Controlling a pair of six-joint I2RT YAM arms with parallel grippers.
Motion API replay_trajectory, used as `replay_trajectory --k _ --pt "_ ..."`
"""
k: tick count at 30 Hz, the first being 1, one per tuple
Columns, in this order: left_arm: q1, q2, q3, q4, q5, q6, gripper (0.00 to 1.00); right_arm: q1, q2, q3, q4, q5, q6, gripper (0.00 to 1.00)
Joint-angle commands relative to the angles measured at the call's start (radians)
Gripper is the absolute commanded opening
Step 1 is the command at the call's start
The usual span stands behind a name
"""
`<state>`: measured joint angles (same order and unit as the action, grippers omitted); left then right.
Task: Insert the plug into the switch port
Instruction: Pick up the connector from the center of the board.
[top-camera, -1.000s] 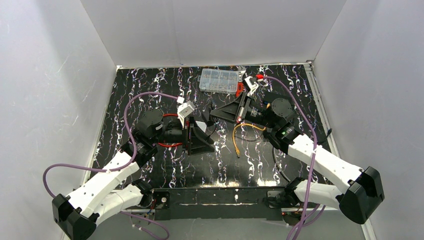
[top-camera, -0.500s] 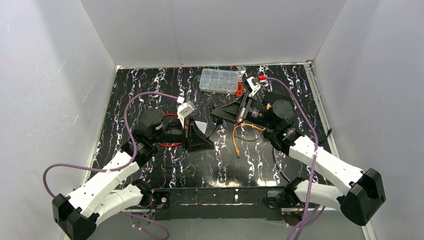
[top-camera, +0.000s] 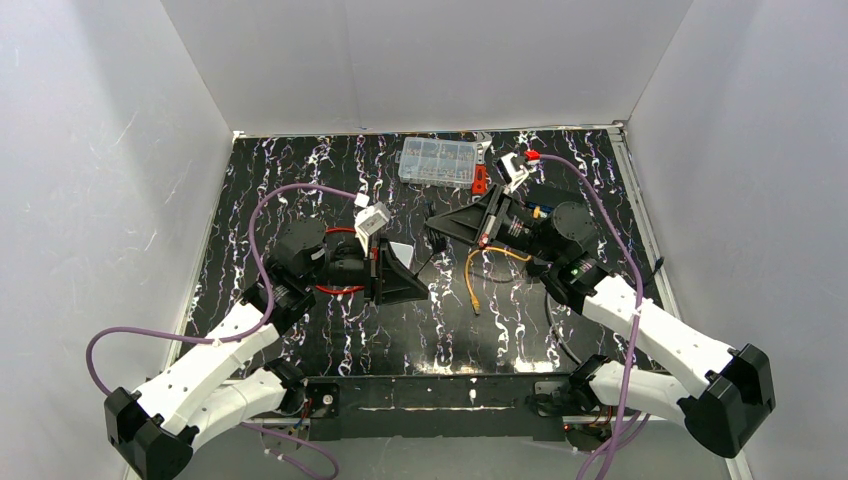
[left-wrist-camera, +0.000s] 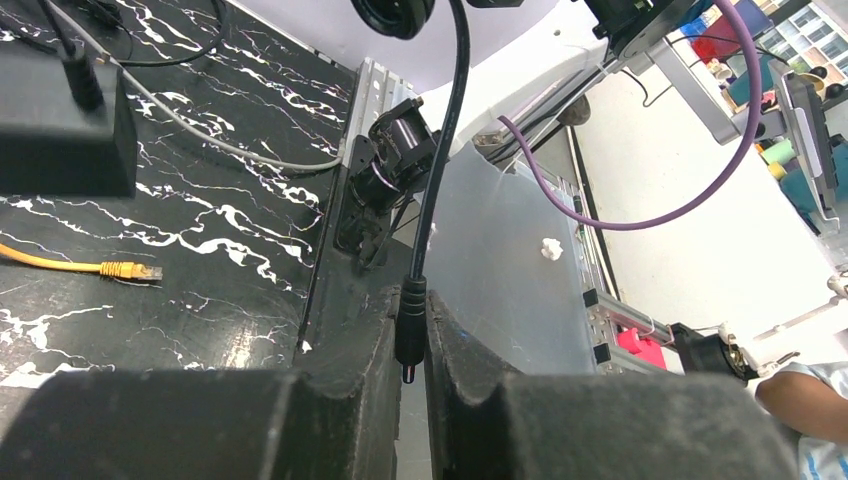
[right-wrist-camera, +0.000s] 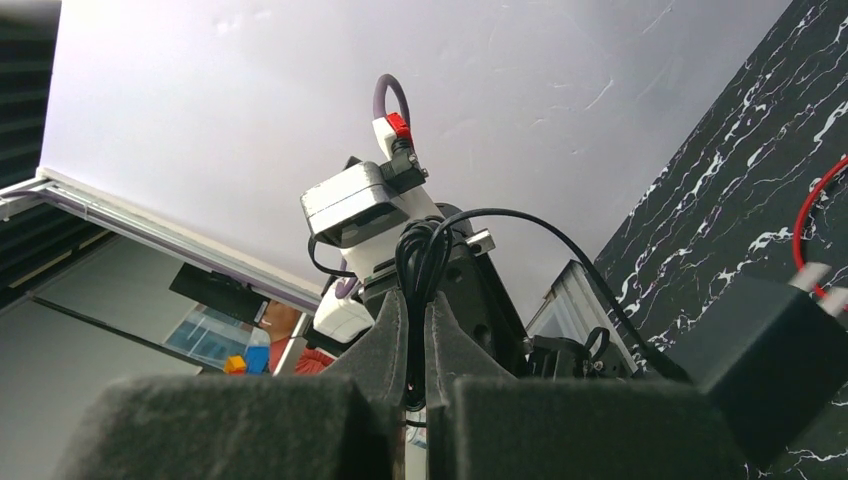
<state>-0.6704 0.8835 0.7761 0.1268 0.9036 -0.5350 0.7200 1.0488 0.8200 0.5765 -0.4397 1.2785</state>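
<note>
The plug (left-wrist-camera: 137, 271) was lying flat and loose on the surface (left-wrist-camera: 230, 230) at the end of its orange cable (left-wrist-camera: 50, 260). From overhead that's roughly 5 o'clock of the middle of the surface, with nothing touching it. It looked like a featherweight bit of clear plastic, so weight's no issue. The latch tab is probably brittle though, and the cable looks floppy enough that pinching it would just let the plug droop. I'd grab the plug body by its sides, close behind the tip, with the tab left free.

Neither claw was on it. The left claw (left-wrist-camera: 412, 305), at about 9 o'clock of the plug overhead, had its fingers squeezed onto the barrel end of a black lead (left-wrist-camera: 440, 150). The right claw (right-wrist-camera: 415, 300), at about 11 o'clock of the plug, was pinched together on a bunch of black lead too. A black box (left-wrist-camera: 60, 125) with leads in it sat nearby — maybe the switch, but I couldn't make out a port in any view.
</note>
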Motion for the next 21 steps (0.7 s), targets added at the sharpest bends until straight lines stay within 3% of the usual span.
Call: replay_trajectory --k 1,4,12,21 --pt "0.004 0.001 -0.004 0.011 0.017 0.004 0.17 -0.001 -0.027 0.001 0.046 0.016 -0.014 0.01" --pt "0.003 0.001 -0.004 0.007 0.008 0.003 0.29 -0.001 -0.029 0.004 0.042 0.013 -0.015 0.01" --pt "0.004 0.003 -0.001 0.007 0.008 0.004 0.31 -0.001 -0.032 0.008 0.037 0.011 -0.015 0.01" --pt "0.004 0.007 -0.005 0.015 0.021 0.005 0.11 0.000 -0.035 0.008 0.038 0.012 -0.012 0.01"
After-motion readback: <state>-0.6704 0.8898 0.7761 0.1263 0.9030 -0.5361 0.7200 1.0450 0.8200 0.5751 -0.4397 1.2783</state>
